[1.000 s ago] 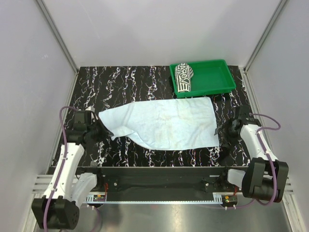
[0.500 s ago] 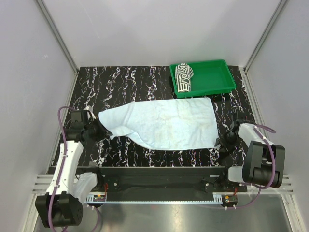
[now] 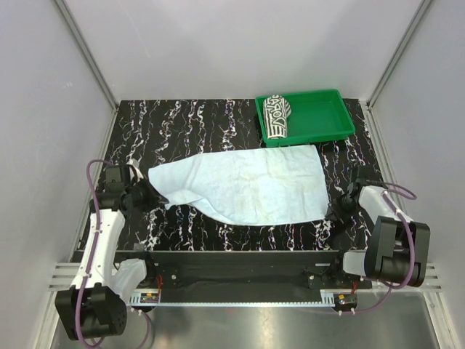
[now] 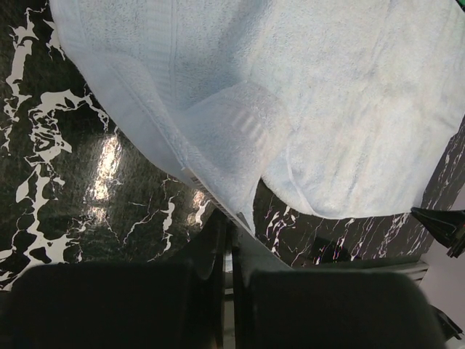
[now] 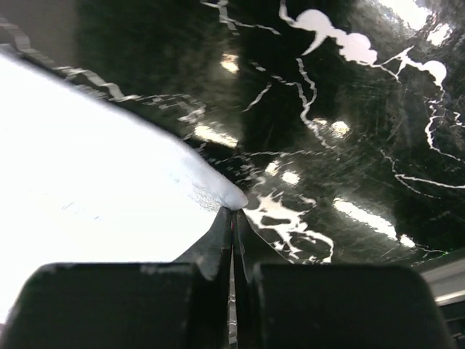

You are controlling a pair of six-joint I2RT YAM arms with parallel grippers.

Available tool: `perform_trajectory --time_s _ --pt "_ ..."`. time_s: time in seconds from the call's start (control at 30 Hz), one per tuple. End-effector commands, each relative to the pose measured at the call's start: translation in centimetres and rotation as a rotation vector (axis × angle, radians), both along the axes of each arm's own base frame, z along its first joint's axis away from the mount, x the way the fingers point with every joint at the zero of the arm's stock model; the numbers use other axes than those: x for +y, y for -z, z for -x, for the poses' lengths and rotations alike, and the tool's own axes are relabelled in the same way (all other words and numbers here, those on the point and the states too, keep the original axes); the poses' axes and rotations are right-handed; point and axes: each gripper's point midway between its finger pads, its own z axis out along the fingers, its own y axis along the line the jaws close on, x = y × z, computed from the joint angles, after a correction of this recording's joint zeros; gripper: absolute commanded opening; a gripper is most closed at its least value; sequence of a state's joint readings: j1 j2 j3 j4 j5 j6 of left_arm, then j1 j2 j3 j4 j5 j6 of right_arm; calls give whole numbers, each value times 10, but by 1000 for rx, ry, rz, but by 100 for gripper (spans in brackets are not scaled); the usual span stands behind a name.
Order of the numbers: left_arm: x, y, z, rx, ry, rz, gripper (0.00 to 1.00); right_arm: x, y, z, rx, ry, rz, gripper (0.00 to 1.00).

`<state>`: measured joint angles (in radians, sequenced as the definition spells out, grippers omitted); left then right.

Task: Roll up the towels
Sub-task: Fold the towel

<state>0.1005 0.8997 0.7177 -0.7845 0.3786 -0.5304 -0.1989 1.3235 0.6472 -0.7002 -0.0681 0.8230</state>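
From above, the pale blue towel [image 3: 247, 185] lies spread flat in front of the green tray [image 3: 336, 129], its far right corner touching the tray's near rim. The striped towel [image 3: 275, 116] lies rolled in the tray's left part. Bare table [image 3: 189, 123] stretches left of the tray.

In the left wrist view, the left gripper [image 4: 227, 243] is clamped on the blue towel's [image 4: 312, 102] folded-over near left edge, well away from the tray.

In the right wrist view, the right gripper [image 5: 232, 217] is closed, nipping the very tip of the blue towel's [image 5: 94, 167] near right corner, with open marble to its right.
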Motion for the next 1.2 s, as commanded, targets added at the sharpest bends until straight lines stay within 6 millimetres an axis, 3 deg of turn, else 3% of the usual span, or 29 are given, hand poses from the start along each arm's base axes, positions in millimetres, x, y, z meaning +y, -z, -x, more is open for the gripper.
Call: perform_trajectory --time_s 0.0,0.23,0.43,0.63,0.77,0.9,0.97,1.1,1.13,1.17 --pt "-1 -18 -9 -79 25 6 0 -9 -30 -24 -136 -5 53 0" --pt "1 -32 3 -109 24 -9 0 -22 -90 -21 -262 -23 157 0" --pt "-4 -36 18 -104 21 16 0 -22 -128 -11 -334 -9 185 0" --pt "-4 -38 36 -101 30 -2 0 -32 -159 12 -383 17 269 0" --pt "1 -35 42 -94 10 -33 0 -33 -167 21 -405 36 282 0" --pt "2 -27 32 -83 -11 -7 0 -20 -158 -8 -434 26 183 0" --pt "3 -24 16 -77 -11 21 0 -21 -147 -25 -399 24 158 0" --pt "11 -28 -18 -75 -16 46 0 -23 -148 -71 -441 7 121 0" --pt "15 -30 -29 -86 -31 41 0 -23 -137 -81 -407 6 103 0" --pt "17 -29 -36 -81 -38 39 0 -22 -143 -94 -432 -6 85 0"
